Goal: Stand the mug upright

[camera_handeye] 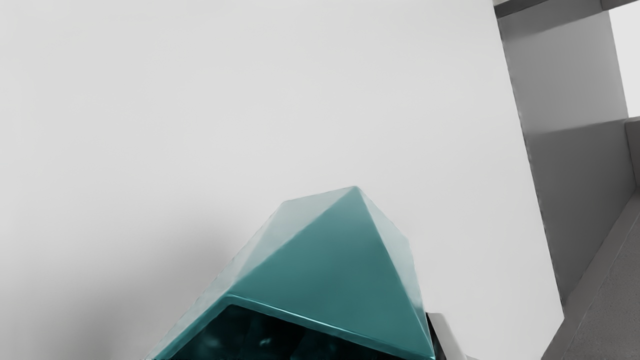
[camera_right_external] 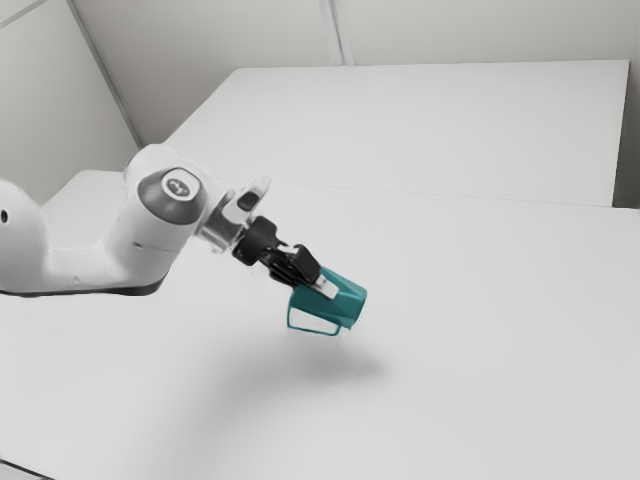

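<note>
Nearest the wrist camera, a teal, faceted mug with a glossy surface is leaning well over in the gripper's grasp, its open mouth facing back toward the hand and its closed end pointing away. Its teal rim is catching a thin line of light around a dark interior. In the exterior view, the mug is hanging above the table, its closed end pointing toward that view's right and somewhat downward, and its angular, loop-shaped teal handle is hanging on its underside.

The black two-finger gripper is closing around the mug and holding it tilted; a pale fingertip is showing beside the mug's outer side, close to the rim. The white, jointed robot arm with grey parts is reaching in from the exterior view's left.

Beneath the mug, a soft grey shadow is spreading over the smooth white table. Farther back, a flat white surface is stretching before a pale wall. In the wrist view, grey surfaces are lying beyond the table's straight edge.
</note>
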`<act>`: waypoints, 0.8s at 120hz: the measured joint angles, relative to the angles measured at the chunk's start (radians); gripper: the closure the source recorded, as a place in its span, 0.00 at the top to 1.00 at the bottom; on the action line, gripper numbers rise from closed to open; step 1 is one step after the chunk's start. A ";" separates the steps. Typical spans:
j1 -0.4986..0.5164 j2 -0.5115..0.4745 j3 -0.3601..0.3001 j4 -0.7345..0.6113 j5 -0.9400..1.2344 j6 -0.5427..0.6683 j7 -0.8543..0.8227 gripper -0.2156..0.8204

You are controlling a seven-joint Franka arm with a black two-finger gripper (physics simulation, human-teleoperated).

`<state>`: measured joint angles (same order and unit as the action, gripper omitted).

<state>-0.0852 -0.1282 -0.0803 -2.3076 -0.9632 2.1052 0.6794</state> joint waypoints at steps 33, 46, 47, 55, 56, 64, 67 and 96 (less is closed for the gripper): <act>0.019 0.015 0.048 0.209 0.663 -0.075 -0.191 0.03; 0.032 0.057 0.051 0.265 0.820 -0.087 -0.258 0.03; 0.032 0.061 0.052 0.269 0.829 -0.087 -0.262 0.03; 0.031 0.104 0.053 0.294 0.885 -0.090 -0.298 0.03; 0.031 0.109 0.053 0.295 0.892 -0.090 -0.302 0.03; 0.034 0.136 0.050 0.301 0.945 -0.091 -0.338 0.03; 0.038 0.152 0.046 0.301 0.962 -0.090 -0.351 0.03; 0.032 0.284 0.046 0.304 1.043 -0.064 -0.454 0.03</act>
<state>-0.0529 0.1557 -0.0346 -2.0041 0.0794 2.0408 0.2257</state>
